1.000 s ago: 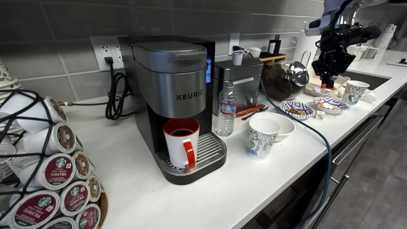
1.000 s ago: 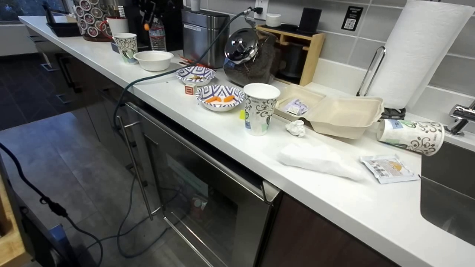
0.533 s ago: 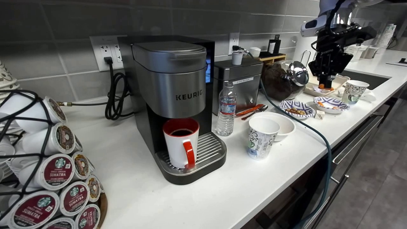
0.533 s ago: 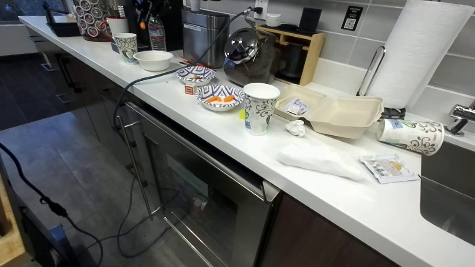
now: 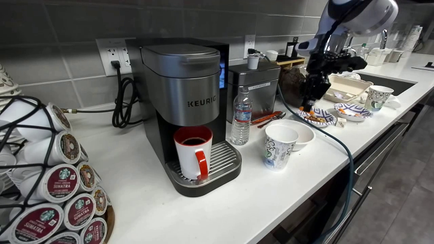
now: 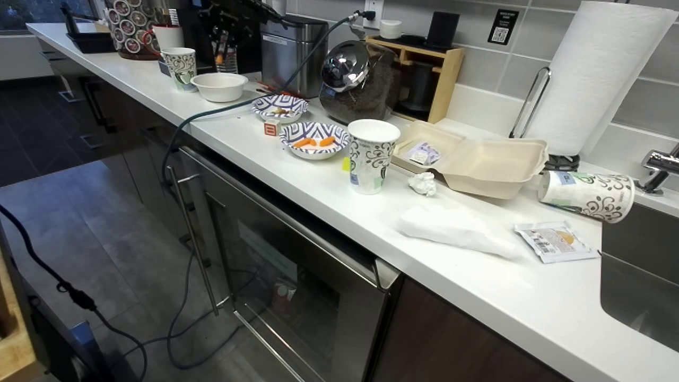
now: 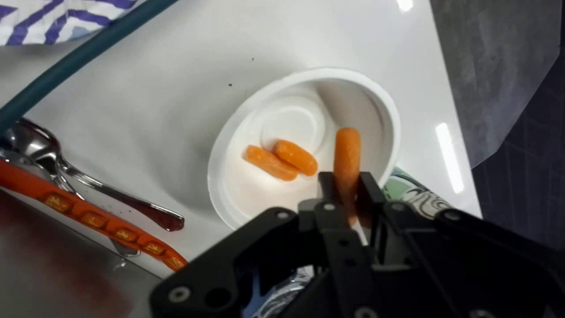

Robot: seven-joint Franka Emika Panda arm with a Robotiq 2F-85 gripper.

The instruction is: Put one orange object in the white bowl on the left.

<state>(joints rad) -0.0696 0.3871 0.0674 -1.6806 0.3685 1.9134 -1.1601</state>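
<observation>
The plain round white bowl [image 5: 309,130] stands on the counter behind a patterned paper cup. It also shows in an exterior view [image 6: 218,93] and in the wrist view [image 7: 219,154]. Two orange baby carrots [image 7: 270,163] lie inside it. My gripper [image 7: 345,179] is shut on another orange carrot [image 7: 347,152], which points out past the fingertips over the bowl's cup side. In both exterior views the gripper [image 5: 307,105] is above the counter, higher than the bowl. The blue-patterned bowl [image 6: 314,154] holds a few more carrots. No blue markings show on the white bowl.
A paper cup [image 5: 279,149] stands against the white bowl's side. A water bottle [image 5: 241,117], spoons [image 7: 110,194] and an orange strip [image 7: 92,218] lie close by. A teal hose [image 7: 84,57] crosses the counter beside another patterned bowl [image 6: 279,109] holding nuts.
My gripper has come lower and, in an exterior view, leftward towards the coffee maker and the white bowl, still holding the carrot. The bowls and cups have not moved.
</observation>
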